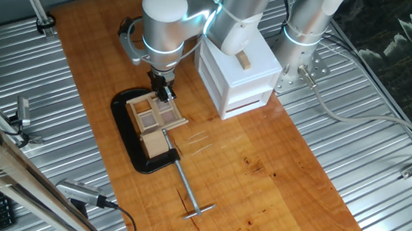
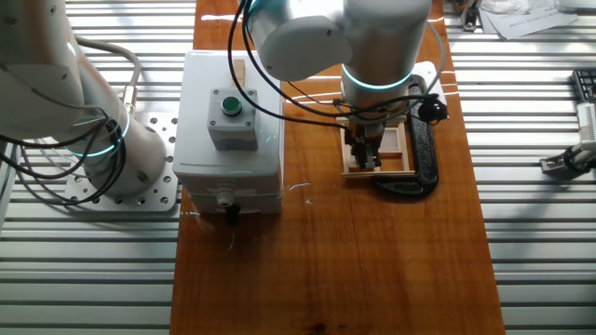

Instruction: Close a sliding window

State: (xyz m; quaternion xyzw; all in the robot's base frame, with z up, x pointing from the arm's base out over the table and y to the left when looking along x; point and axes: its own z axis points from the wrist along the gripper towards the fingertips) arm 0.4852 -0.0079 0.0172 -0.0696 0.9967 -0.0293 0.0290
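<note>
T-handle metal rod [image 1: 189, 193] lies nearest the lens in one fixed view, running from the surface's [image 1: 282, 191] near part toward 11 o'clock, ending at the frame of the black C-clamp whose screw it is. In that clamp's opening sits the sliding window [image 1: 154, 122], light wood, pane grid visible, with a plain wooden block [image 1: 156, 142] at its near end. Long axis of window and clamp runs roughly 5-to-11 o'clock in this view, in line with the rod.

Hand [image 1: 164, 92] comes straight down onto the window's far end, at the frame's 12 o'clock edge. In the other fixed view the hand [image 2: 365, 154] sits over the middle of the frame [image 2: 408, 160], fingertips down among the panes. Fingers look narrow, close together; whether they pinch a sash bar or just press beside it, cannot tell. Contact with the wood looks likely, not certain.

Judgement: the closing move is a slide along the frame's long axis, so hand must push in line with the track, not across it. How far the sash is from shut is unclear.

Room: bare wood at 3 o'clock of the window in one fixed view; white box with green button [image 2: 228, 130] stands near at 1 o'clock, just apart from the frame. Surface edge lies close at 9 o'clock of the clamp. The robot arm's own base [image 1: 304, 41] farthest back.
</note>
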